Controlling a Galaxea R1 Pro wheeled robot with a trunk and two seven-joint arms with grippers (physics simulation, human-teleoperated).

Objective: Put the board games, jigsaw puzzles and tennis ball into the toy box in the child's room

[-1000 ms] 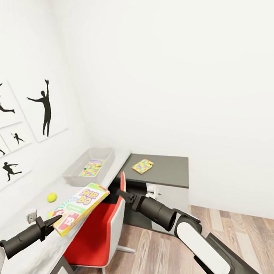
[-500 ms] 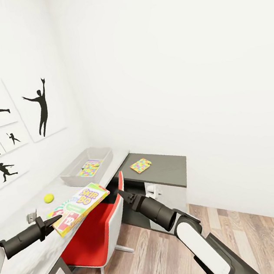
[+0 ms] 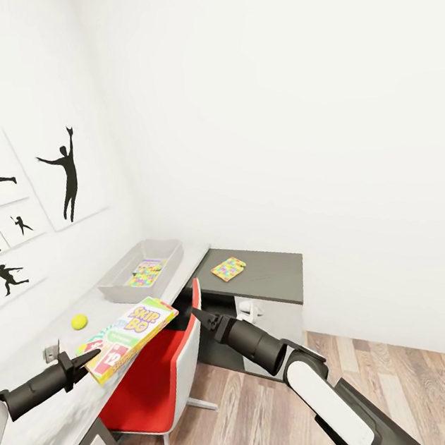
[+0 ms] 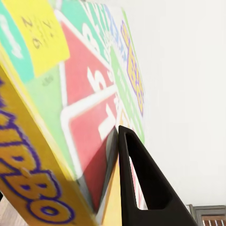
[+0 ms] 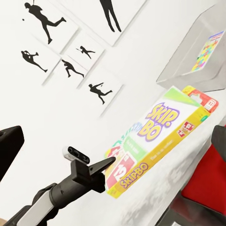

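1. At the near end of the desk, your left gripper has its fingers closed on a corner of the SKIP-BO board game — the box is tilted up above the desk edge.
2. Further along the desk, the tennis ball lies between the held box and the toy box.
3. Inside the toy box lies one jigsaw puzzle; a second jigsaw puzzle lies on the dark grey cabinet just past the desk's far end.
4. Your right gripper hangs over the red chair, holding nothing — whether its fingers are parted, you cannot tell.
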